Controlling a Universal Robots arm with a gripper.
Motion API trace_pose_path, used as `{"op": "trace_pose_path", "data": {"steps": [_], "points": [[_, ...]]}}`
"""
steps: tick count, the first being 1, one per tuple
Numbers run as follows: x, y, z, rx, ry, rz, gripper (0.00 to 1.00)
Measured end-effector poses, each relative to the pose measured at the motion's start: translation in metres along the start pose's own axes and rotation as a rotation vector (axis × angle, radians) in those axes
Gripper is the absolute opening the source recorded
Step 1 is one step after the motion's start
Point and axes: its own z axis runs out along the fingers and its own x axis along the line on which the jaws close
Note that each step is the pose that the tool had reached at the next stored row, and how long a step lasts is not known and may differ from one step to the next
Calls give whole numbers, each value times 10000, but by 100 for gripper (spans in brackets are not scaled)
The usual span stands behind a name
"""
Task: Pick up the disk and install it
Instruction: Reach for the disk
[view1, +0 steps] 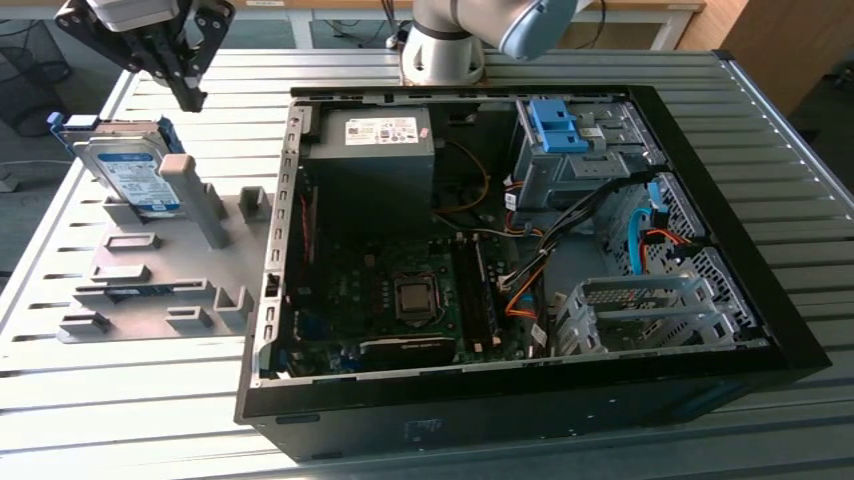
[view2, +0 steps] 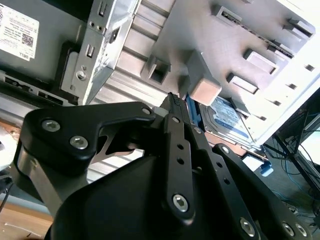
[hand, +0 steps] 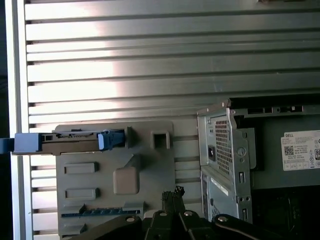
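The disk (view1: 134, 172) stands on edge in a grey holder (view1: 160, 295) at the exterior view's left, its white-and-blue label facing the camera and a blue bracket around it. My gripper (view1: 191, 98) hangs above and just behind it, apart from it, fingers shut together with nothing between them. In the first wrist view the disk (hand: 70, 142) shows edge-on along the holder's (hand: 115, 200) far side, beyond my gripper (hand: 173, 192). In the second wrist view the disk's label (view2: 226, 114) lies past my gripper (view2: 173, 100) and a grey post.
An open computer case (view1: 534, 400) lies beside the holder on the slatted metal table (view1: 400, 70). Inside are a grey power supply box (view1: 378, 150), a motherboard (view1: 400, 290), cables and a drive cage (view1: 587, 165) with a bare blue bracket (view1: 558, 125). The arm's base (view1: 447, 45) stands behind.
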Motion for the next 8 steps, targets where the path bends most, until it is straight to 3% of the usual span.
{"op": "trace_pose_path", "data": {"steps": [4,8], "points": [[95,116,7,0,0,1,11],[227,156,9,1,1,0,11]]}}
